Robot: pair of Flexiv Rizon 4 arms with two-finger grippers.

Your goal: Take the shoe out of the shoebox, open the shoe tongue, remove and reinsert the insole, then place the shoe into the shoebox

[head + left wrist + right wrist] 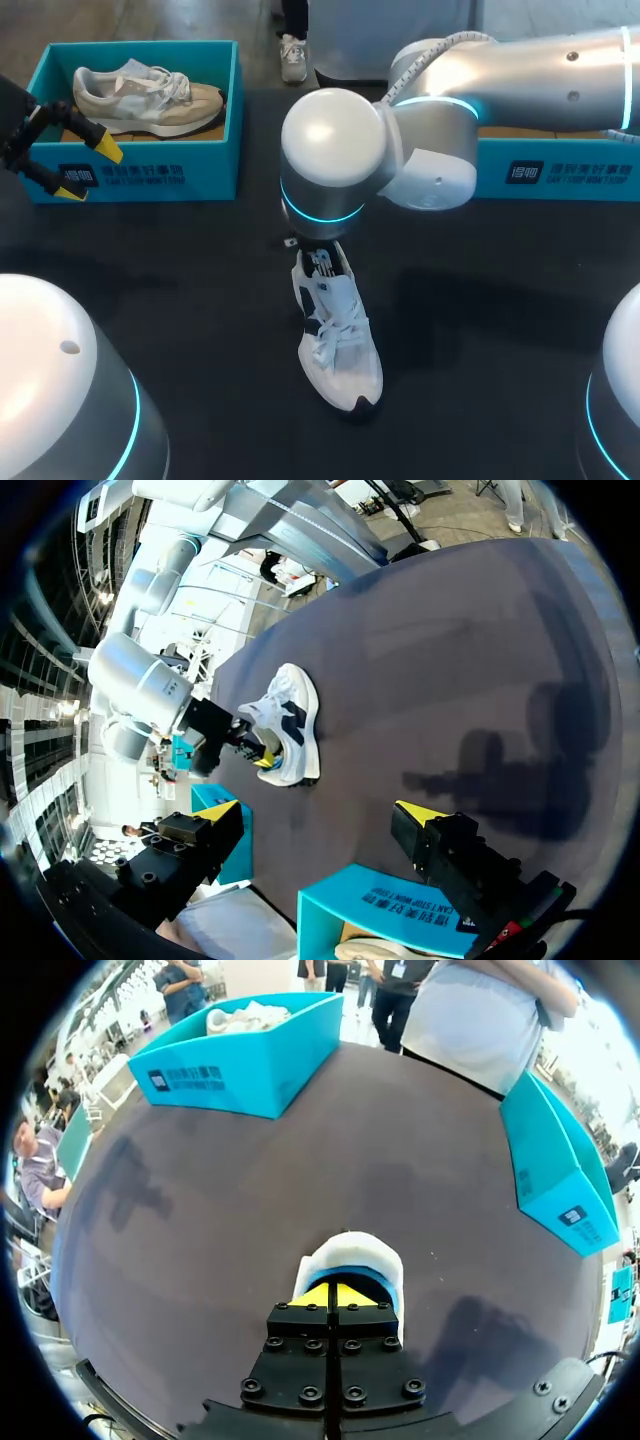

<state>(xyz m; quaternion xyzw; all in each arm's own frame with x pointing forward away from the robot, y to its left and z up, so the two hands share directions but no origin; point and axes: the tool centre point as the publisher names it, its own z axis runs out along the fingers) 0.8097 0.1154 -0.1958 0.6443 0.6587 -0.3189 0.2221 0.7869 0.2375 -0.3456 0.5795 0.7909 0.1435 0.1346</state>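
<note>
A white shoe [335, 340] with a dark side mark lies on the black table at the centre, toe toward me. It also shows in the left wrist view [290, 725] and the right wrist view [355, 1255]. My right arm reaches over from the right. Its gripper [333, 1295] is shut, yellow tips together and down inside the shoe's heel opening, against the blue lining. Whether anything is pinched there is hidden. In the head view the arm's wrist covers that gripper. My left gripper [90, 172] hangs open at the far left, in front of a teal shoebox [150, 175], holding nothing.
The left shoebox holds a beige and white shoe [150, 95]. A second teal shoebox [560, 170] stands at the back right, behind my right arm. Two rounded arm bases [60, 390] fill the near corners.
</note>
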